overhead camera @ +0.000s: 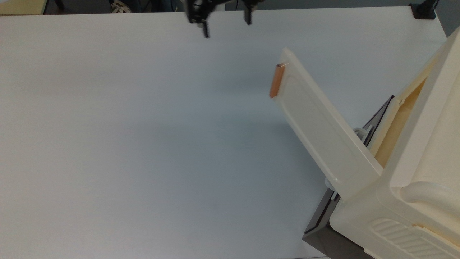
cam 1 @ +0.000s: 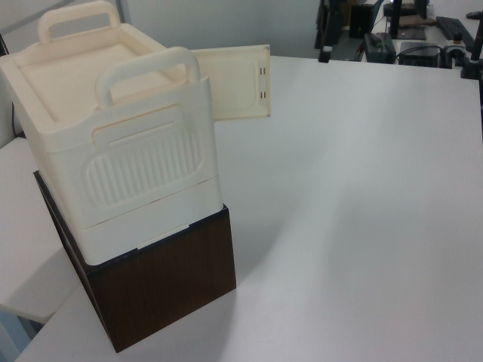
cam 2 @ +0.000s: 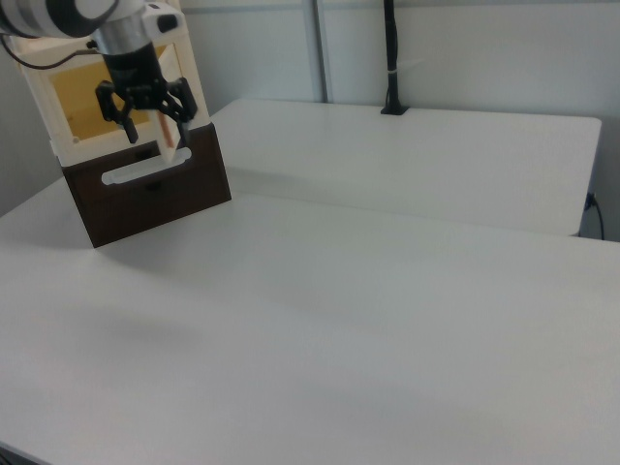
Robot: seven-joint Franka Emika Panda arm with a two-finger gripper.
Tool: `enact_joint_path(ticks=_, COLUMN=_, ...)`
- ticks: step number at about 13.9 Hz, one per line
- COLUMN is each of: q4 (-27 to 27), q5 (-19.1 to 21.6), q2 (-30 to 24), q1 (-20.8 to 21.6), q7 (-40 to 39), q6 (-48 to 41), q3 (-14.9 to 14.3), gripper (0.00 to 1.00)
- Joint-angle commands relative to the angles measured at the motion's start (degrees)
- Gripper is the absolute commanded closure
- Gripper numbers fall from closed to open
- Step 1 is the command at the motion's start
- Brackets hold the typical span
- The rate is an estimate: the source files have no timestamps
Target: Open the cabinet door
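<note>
Cabinet door [overhead camera: 320,129]: smooth cream plastic, slight sheen; handle strip [overhead camera: 276,81] orange-copper. Base box [cam 1: 162,283]: dark wood-grain, matt. Counter [overhead camera: 143,144]: smooth matt white.

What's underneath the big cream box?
The cream box sits on a dark brown cabinet with a white bar handle. What's inside the brown cabinet is hidden; its front is shut.

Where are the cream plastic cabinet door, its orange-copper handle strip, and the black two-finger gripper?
cream plastic cabinet door [overhead camera: 320,126], top view, recessed panel.
orange-copper handle strip [overhead camera: 276,81], top view, mid-strip.
black two-finger gripper [cam 2: 153,123], right view, between fingertips.
</note>
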Motion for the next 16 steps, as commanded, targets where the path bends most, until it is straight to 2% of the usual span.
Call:
enact_joint_path(ticks=1, q4=-3.2, q5=-1.0, q2=-3.8, q1=-9.3, q7=14.5, q6=-7.1, q3=1.0, gripper=0.00)
enact_joint_path(ticks=3, q4=-3.8, q5=-2.0, q2=-4.1, q1=-15.0, q7=17.6, q6=-7.9, q3=3.7, gripper=0.00)
enact_joint_path(ticks=6, q4=-4.0, q5=-3.2, q2=-5.1, q1=-18.5, q7=18.0, q6=-8.4, q3=3.9, gripper=0.00)
enact_joint_path(ticks=9, q4=-4.0, q5=-4.7, q2=-4.5, q1=-18.9, q7=18.2, q6=-8.7, q3=3.2, gripper=0.00)
enact_joint_path(ticks=16, q4=-3.7, q5=-4.7, q2=-3.8, q1=-18.9, q7=18.2, q6=-8.6, q3=2.5, gripper=0.00)
